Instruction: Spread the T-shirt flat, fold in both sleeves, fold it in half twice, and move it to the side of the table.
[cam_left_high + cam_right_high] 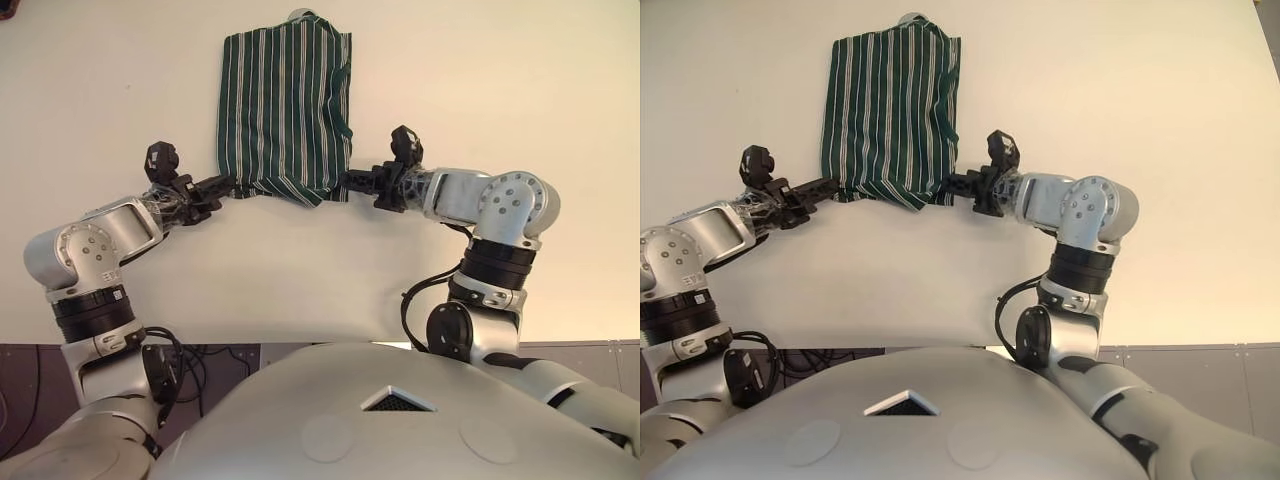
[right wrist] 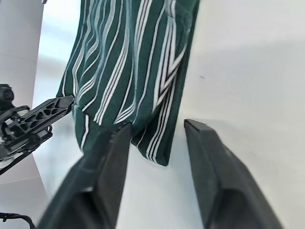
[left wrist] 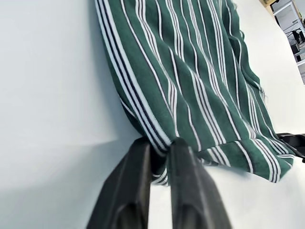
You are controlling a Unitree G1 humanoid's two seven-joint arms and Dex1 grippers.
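1. Left gripper (image 3: 159,148): it is found clamped on the near left corner of the T-shirt (image 1: 285,105), with striped fabric pinched between the 2 fingers, which are nearly touching.

2. Right gripper (image 2: 155,126): its fingers are held apart. The near right corner of the garment lies between them but is not yet pinched; 1 finger is seen over the fabric, the other on the bare table (image 1: 500,80) just beside the edge.

3. T-shirt: it is laid on the table ahead of the robot as a narrow upright rectangle, near edge between the 2 grippers, far edge well away from them. No sleeve is seen projecting at either side. The near right corner is slightly rumpled.

4. Progress, as judged: spreading and both sleeve folds are taken as done. Neither of the 2 halving folds appears to have been made, since the full length is still laid out. The first halving is judged to be in preparation. The move to the table side remains outstanding.
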